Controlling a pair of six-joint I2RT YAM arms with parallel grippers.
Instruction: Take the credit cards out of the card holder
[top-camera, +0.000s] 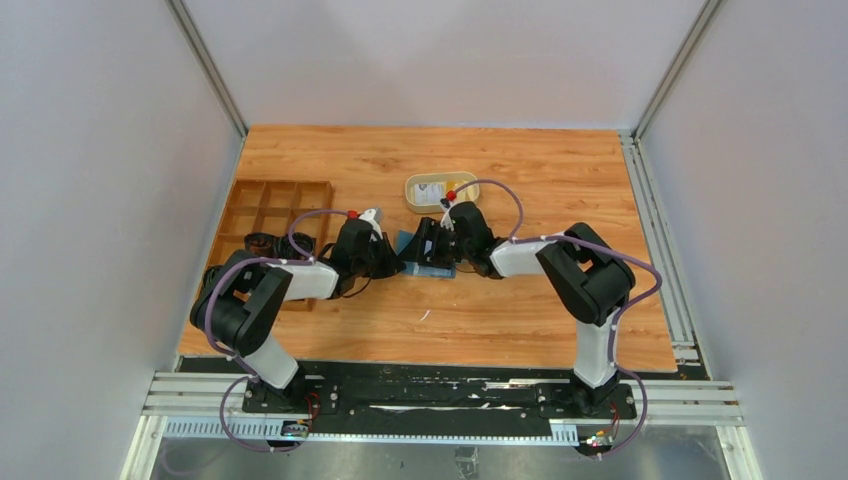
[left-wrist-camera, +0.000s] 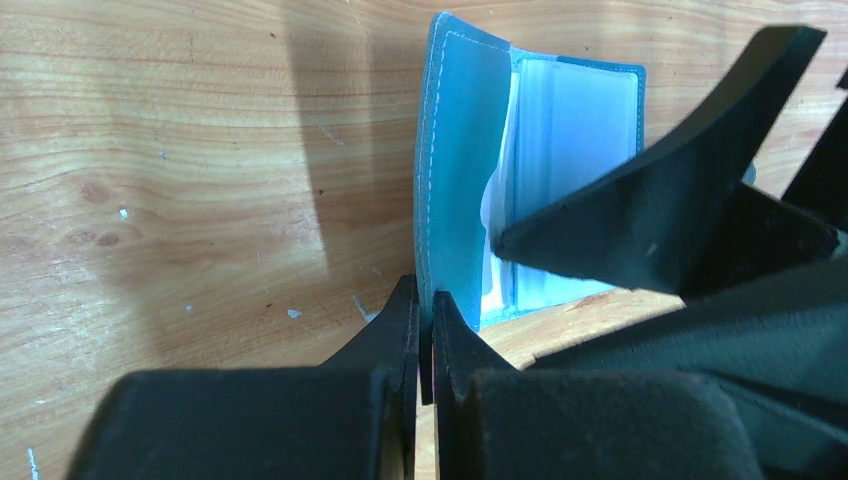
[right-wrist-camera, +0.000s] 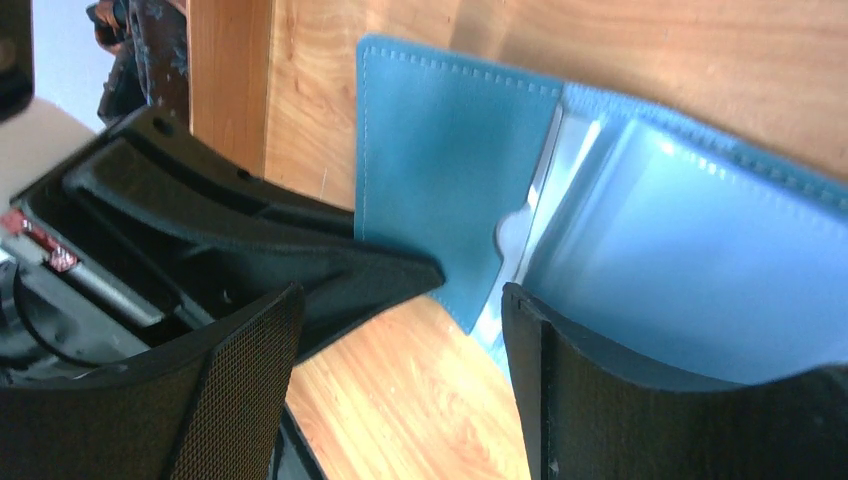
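1. Card holder (top-camera: 415, 262): lay opened out on the wooden surface (top-camera: 500, 320), mid-table, between the two wrists. From above only a scrap of teal showed. The rest was covered by the arm ends.
2. Left jaws: closed tight on the card holder. In the left wrist view the two fingers (left-wrist-camera: 395, 335) pinched the near edge of the teal cover, which stood up off the surface at the fold.
3. Right jaws: wide open, gripping nothing. One finger (right-wrist-camera: 600, 400) sat at the clear-pocket side with its tip at the pocket mouth near the fold. The other finger (right-wrist-camera: 220, 400) was well apart, on the far side of the left arm's fingers. Could not tell whether the tip only touched the pockets or had slipped in.
4. Credit cards: none seen plainly. A pale sliver (right-wrist-camera: 512, 235) showed at the fold, between the cover and the pockets. Could not tell whether it was a card edge or pocket plastic.
5. Clear pockets (left-wrist-camera: 580, 120): glossy, pale blue and full of glare, so the contents were unreadable. Their lower part was blocked by the right arm's finger.
6. In the right wrist view the pocket side of the holder ran off the right edge of the frame.
7. Oval tray (top-camera: 412, 190): just behind the right wrist, its near rim partly covered. Something pale and flat and a yellow bit lay inside, too small to identify.
8. Compartment box (top-camera: 275, 205): left of the scene, its near corner hidden by the left arm (top-camera: 260, 300).
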